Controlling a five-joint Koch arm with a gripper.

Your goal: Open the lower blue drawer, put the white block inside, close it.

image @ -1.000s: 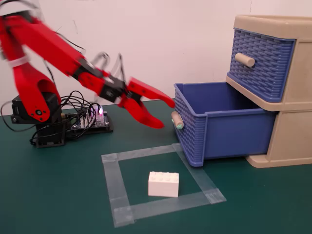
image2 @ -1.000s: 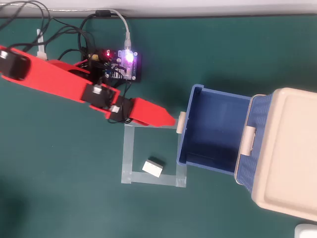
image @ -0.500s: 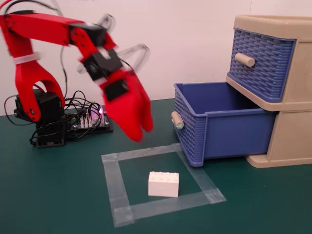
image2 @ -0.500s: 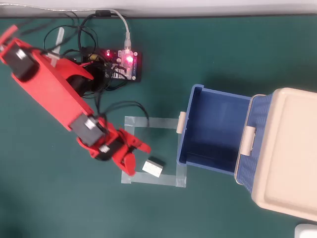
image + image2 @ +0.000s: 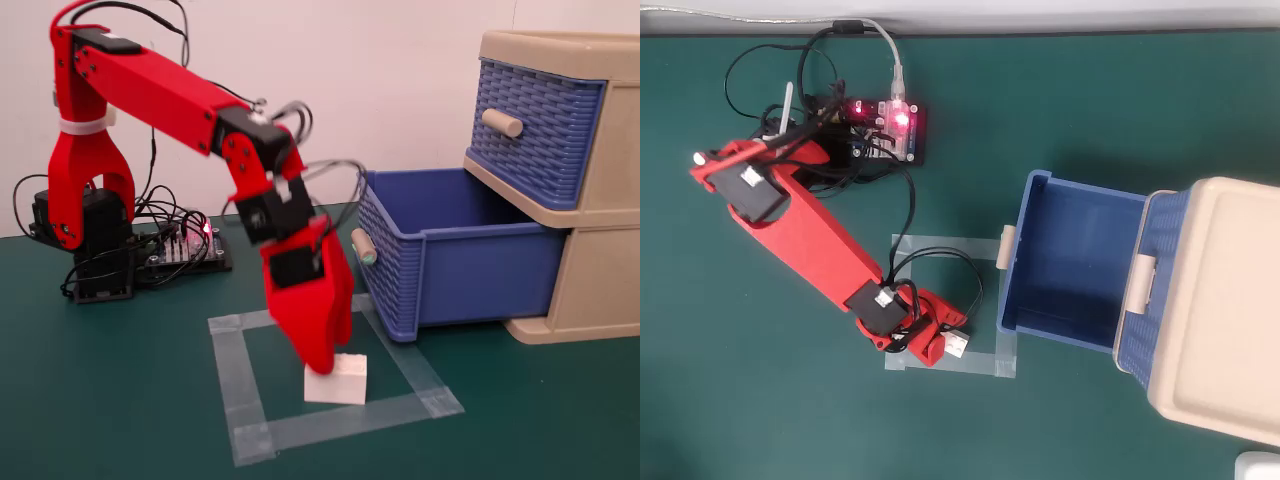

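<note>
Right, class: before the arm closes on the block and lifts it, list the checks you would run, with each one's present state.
1. Lower blue drawer pulled open: ok.
2. Drawer interior free of objects: ok.
3. White block inside the tape square: ok.
4. Gripper down over the block: ok.
5. Jaws straddling the block: cannot tell.
6. Block upright, studs on top: ok.

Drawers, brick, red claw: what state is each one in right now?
Lower blue basket-weave drawer: pulled out, empty.
Upper blue basket-weave drawer: closed.
Small white studded brick: lying on the table inside the taped square.
Red claw: lowered over the brick; part open.
Circuit board: lights on.
</note>
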